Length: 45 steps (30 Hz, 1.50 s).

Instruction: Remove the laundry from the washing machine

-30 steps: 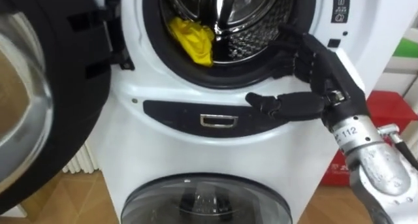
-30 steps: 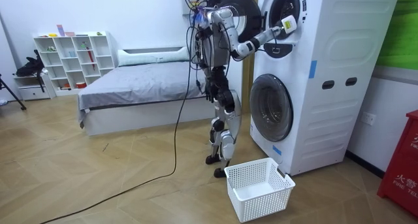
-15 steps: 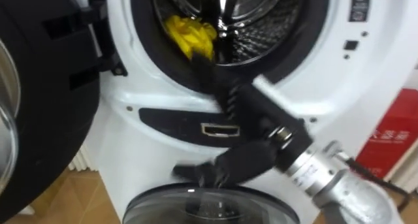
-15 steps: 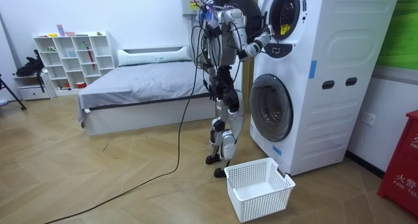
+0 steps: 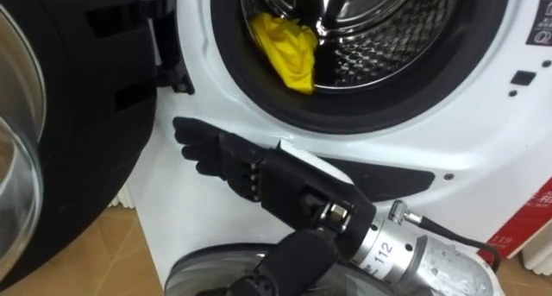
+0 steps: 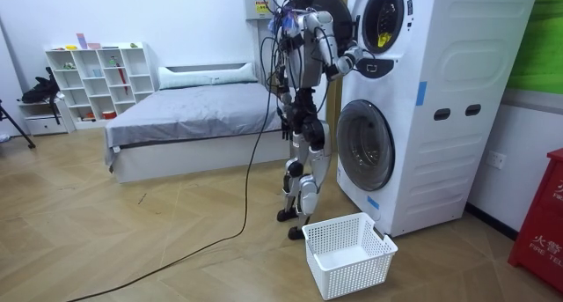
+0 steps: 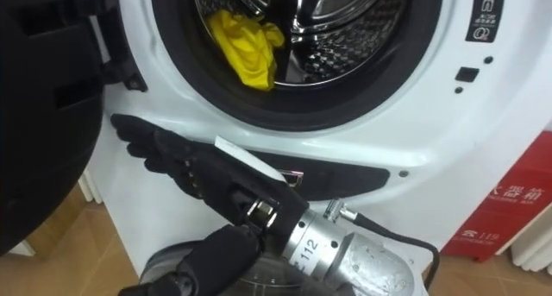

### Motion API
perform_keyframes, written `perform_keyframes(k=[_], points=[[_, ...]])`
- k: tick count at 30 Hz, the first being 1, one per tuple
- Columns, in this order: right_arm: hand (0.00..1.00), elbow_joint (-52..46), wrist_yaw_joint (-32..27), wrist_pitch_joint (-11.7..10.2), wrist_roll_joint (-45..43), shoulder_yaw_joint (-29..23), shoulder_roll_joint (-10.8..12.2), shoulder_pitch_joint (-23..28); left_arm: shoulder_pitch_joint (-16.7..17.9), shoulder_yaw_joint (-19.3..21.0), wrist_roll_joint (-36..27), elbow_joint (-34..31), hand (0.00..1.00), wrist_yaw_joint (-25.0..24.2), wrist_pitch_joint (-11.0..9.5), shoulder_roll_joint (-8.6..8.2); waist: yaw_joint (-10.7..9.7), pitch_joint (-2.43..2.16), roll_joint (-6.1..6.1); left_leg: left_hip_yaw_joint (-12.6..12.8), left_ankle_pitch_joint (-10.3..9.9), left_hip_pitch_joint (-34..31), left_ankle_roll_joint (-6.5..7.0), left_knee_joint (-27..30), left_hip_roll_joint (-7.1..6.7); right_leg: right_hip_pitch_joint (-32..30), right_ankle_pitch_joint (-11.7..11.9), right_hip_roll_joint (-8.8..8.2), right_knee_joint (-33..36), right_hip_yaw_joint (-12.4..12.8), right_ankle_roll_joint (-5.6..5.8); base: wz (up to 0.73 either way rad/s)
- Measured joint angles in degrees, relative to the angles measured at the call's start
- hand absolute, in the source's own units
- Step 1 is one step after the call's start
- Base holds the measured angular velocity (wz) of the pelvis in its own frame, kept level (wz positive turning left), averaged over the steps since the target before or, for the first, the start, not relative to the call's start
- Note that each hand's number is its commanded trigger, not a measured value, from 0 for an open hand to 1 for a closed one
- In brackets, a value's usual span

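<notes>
Fingers (image 5: 200,145) straight and slightly apart, the robot's right hand (image 5: 259,171) hovers empty before the upper washing machine (image 5: 483,132), at 7 o'clock of its drum (image 5: 379,37). The yellow cloth (image 5: 289,46) lies inside, at 8 o'clock. The door (image 5: 78,115) hangs open at 9 o'clock.

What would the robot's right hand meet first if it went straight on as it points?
Probably the open black round door of the white washing machine, left of the right hand; depth unclear.

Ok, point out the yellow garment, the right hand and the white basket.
yellow garment (image 5: 289,46): left eye view, its bunched middle.
right hand (image 5: 293,188): left eye view, its back.
white basket (image 6: 361,271): room view, its near wall.
</notes>
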Motion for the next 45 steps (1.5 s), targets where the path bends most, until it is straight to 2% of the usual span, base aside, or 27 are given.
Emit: perform_keyframes(k=[5, 7, 13, 17, 19, 24, 27, 29, 31, 32, 34, 42, 45], points=[[0.0, -0.1, -0.59, 0.0, -2.6, -0.85, 0.89, 0.0, 0.35, 0.31, -0.02, 0.94, 0.0, 0.0, -0.3, -0.08, -0.44, 0.02, 0.06, -0.14, -0.02, 0.42, 0.0, 0.0, -0.04, 0.21, -0.01, -0.07, 0.02, -0.35, 0.02, 0.01], [0.0, -1.01, -2.08, 0.0, -3.79, -3.42, 1.27, 0.0, 0.59, 1.51, -0.03, 0.99, 0.0, 0.0, -0.33, -0.36, -0.66, 0.24, 0.43, -0.34, -0.19, 0.73, 0.08, 0.09, -0.07, 0.96, -0.12, -0.15, 0.0, -0.56, 0.2, 0.06], [0.0, -4.26, -6.87, -0.53, -3.5, -9.65, 0.64, -0.07, 1.97, 2.22, 0.03, 0.53, 0.0, 0.01, -0.38, -0.54, -1.85, -0.13, 1.8, -0.45, -0.42, 1.07, 0.27, 0.44, -0.34, 1.49, -0.29, -0.55, 0.0, -0.97, 0.42, 0.01], [0.0, -4.27, -9.85, -0.54, -3.58, -11.94, 0.62, -0.41, 2.51, 2.3, 0.08, -0.12, 0.0, 0.01, -0.41, -0.67, -2.29, -0.15, 1.98, -0.43, -0.45, 1.43, 0.31, 0.38, -0.37, 1.8, -0.39, -0.54, 0.0, -0.78, 0.56, 0.0], [0.0, -4.24, -11.76, -0.53, -4.01, -13.54, 0.52, -2.39, 2.45, 3.53, 0.18, -0.77, 0.0, -0.08, -0.43, -1.17, -2.41, -0.17, 1.97, -0.44, -0.45, 1.42, 0.31, 0.4, -0.38, 1.81, -0.39, -0.54, 0.01, -0.76, 0.56, 0.0], [0.0, -4.24, -15.18, -0.8, -4.35, -14.47, 0.51, -8.89, 2.55, 5.73, 0.62, -0.59, 0.0, -0.19, -0.41, -1.65, -1.9, -0.41, 1.58, -0.5, -0.44, 1.74, 0.31, 0.35, -0.35, 1.87, -0.39, -0.48, 0.0, -0.8, 0.56, 0.02], [0.0, -4.07, -16.32, -0.81, -5.45, -14.17, 0.51, -9.8, 2.52, 5.68, 0.62, -0.45, 0.0, -0.15, -0.39, -1.65, -1.43, -0.64, 1.04, -0.97, -0.44, 1.78, 0.31, 0.37, -0.36, 2.15, -0.39, -0.58, 0.03, -1.53, 0.56, 0.09], [0.0, -3.84, -16.7, -0.8, -5.58, -13.86, 0.5, -9.83, 2.52, 5.63, 0.6, -0.3, 0.0, -0.07, -0.32, -1.67, -1.08, -0.45, 0.59, -1.09, -0.44, 1.81, 0.31, 0.48, -0.35, 2.22, -0.39, -0.59, 0.05, -1.66, 0.56, 0.05], [0.0, -3.76, -16.98, -0.74, -5.58, -13.86, 0.5, -9.84, 2.5, 5.62, 0.59, -0.3, 0.0, -0.06, -0.23, -1.67, -0.58, 0.16, 0.06, -1.18, -0.44, 1.65, 0.31, 0.7, -0.36, 2.28, -0.39, -0.61, 0.03, -1.7, 0.57, 0.0], [0.0, -3.75, -17.01, -0.71, -5.59, -13.86, 0.5, -9.84, 2.48, 5.61, 0.6, -0.31, 0.0, -0.06, -0.21, -1.68, -0.46, 0.22, -0.09, -1.18, -0.44, 1.56, 0.31, 0.72, -0.37, 2.28, -0.41, -0.62, 0.0, -1.69, 0.59, 0.0], [0.0, -3.54, -17.38, -0.68, -5.85, -13.86, 0.45, -9.92, 2.92, 5.61, 0.59, -0.32, 0.0, -0.06, -0.07, -1.83, -0.24, 0.12, -0.6, -1.28, -0.48, 1.31, 0.35, 0.73, -0.52, 2.29, -0.62, -0.74, 0.0, -1.7, 0.67, 0.0], [0.0, 1.78, -19.95, -1.21, -7.21, -13.83, -0.06, -14.25, 3.27, 5.7, 0.6, -0.63, 0.0, -0.63, 1.62, -1.96, -0.29, -0.03, -0.84, -2.21, -0.54, 1.46, 0.49, 0.65, -0.86, 2.67, -0.78, -0.95, 0.01, -2.45, 0.92, 0.06], [0.0, 5.87, -21.48, -1.87, -7.48, -13.97, -1.12, -17.87, 2.27, 6.28, 0.64, -0.72, 0.0, -0.57, 2.41, -1.97, -0.34, -0.03, -0.83, -2.18, -0.54, 1.44, 0.47, 0.7, -0.82, 2.63, -0.89, -0.92, 0.01, -2.46, 0.78, 0.0]])
